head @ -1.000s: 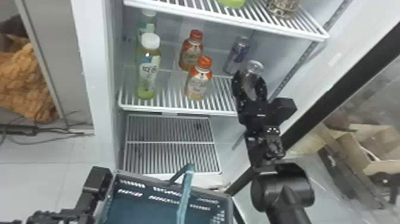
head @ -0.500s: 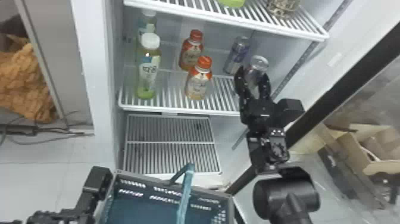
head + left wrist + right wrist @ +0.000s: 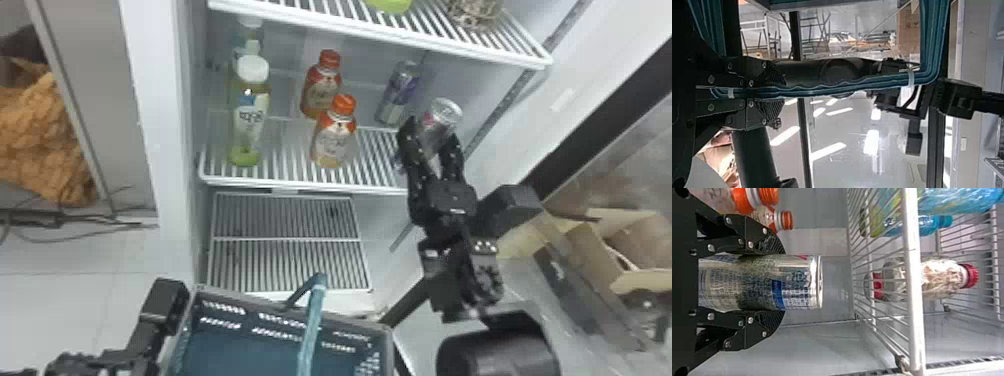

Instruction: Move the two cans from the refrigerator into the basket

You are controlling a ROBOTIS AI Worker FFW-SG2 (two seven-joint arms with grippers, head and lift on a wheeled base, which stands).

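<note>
A: Floor?
B: Pale tile [image 3: 65, 305], faint seams. Bright light patches [image 3: 871, 143] in left wrist view.
A: Head view sides?
B: Left: crumpled orange material [image 3: 47, 140], dark cables [image 3: 55, 220] low down. Right: open cardboard box [image 3: 645, 282].

The can [image 3: 756, 284] is silver and blue, the basket handle [image 3: 312, 325] teal, the shelf [image 3: 270, 185] white-barred.
</note>
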